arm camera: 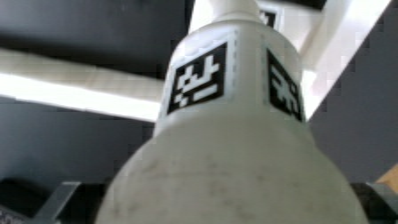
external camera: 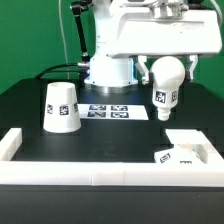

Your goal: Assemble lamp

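Note:
My gripper is shut on the white ball-shaped bulb and holds it in the air, neck down, tags showing. The bulb hangs above and a little behind the low flat base block, which lies at the exterior view's right, in the corner of the rail. The truncated-cone shade stands upright on the table at the exterior view's left. In the wrist view the bulb fills the frame, and my gripper has a finger on each side of its round end.
A long white rail edges the table's front and both sides. The marker board lies flat behind the middle, in front of the arm's base. A white band crosses behind the bulb in the wrist view.

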Available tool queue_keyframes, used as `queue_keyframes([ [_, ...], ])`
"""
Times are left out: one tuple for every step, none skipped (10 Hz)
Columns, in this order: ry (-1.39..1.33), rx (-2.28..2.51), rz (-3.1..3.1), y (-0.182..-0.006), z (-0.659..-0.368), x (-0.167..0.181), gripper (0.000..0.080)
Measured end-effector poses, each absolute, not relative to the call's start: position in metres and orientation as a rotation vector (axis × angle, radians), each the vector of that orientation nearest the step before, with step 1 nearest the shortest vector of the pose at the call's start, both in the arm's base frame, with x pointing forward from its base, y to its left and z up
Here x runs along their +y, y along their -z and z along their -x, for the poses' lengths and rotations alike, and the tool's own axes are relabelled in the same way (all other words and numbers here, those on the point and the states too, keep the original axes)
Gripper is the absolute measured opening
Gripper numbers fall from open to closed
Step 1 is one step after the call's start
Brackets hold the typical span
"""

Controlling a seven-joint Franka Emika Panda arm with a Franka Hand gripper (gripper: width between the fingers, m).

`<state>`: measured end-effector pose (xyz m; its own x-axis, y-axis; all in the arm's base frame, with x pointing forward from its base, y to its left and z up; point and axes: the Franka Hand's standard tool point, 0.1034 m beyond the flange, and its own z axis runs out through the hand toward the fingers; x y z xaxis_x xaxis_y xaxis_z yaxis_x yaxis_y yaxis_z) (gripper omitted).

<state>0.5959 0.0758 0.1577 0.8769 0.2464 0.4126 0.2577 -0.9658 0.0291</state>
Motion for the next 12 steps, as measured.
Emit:
queue_keyframes([
  [0.677, -0.411, 3.011, -0.161, -0.602, 0.08, 0.0576],
  [0.67, -0.409, 3.013, -0.158, -0.6, 0.078, 0.0576],
  [0.67, -0.409, 3.014, -0.158, -0.6, 0.078, 0.0576],
  [0.669, -0.409, 3.014, -0.158, -0.6, 0.078, 0.0576],
  [0.668, -0.409, 3.014, -0.157, -0.6, 0.078, 0.0576],
  [0.671, -0.415, 3.013, -0.158, -0.602, 0.08, 0.0576],
  [0.694, -0.434, 3.005, -0.162, -0.611, 0.085, 0.0576],
  [0.746, -0.534, 2.993, -0.163, -0.627, 0.088, 0.0576],
  [0.763, -0.581, 2.988, -0.161, -0.633, 0.089, 0.0576],
  [0.76, -0.578, 2.989, -0.161, -0.631, 0.089, 0.0576],
  [0.758, -0.578, 2.989, -0.16, -0.631, 0.089, 0.0576],
  [0.757, -0.579, 2.989, -0.159, -0.631, 0.089, 0.0576],
])
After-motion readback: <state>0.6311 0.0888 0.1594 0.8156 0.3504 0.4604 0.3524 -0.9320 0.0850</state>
